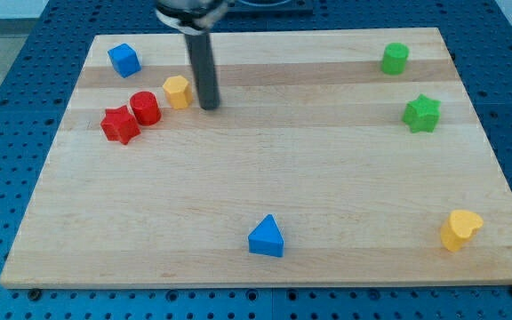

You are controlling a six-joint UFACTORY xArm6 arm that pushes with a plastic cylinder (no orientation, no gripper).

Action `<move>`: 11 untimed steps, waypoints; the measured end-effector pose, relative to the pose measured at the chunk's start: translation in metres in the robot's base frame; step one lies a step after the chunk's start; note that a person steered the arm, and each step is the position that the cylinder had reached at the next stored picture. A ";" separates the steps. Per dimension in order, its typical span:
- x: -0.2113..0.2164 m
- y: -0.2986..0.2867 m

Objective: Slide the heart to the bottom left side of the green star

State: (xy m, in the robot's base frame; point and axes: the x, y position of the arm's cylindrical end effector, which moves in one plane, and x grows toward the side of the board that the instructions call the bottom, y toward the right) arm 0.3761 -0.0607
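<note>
Camera view showed my tip [210, 107] far from its job, up near the table's [238, 196] top left corner, just beside the yellow hexagon block [177, 91] and near the red cylinder [144, 108] and red star [119, 124]. The yellow heart [460, 229] sat by the bottom right corner, well below the green star [421, 113], so I think the push had not begun: the tip needed to cross over and nudge the heart up and a bit left. No jaws here, only a rod, and no boxes or bowls either.
</note>
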 end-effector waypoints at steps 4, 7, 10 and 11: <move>0.241 0.151; 0.242 0.218; 0.226 0.290; 0.188 0.289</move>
State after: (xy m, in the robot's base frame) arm 0.5643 0.2286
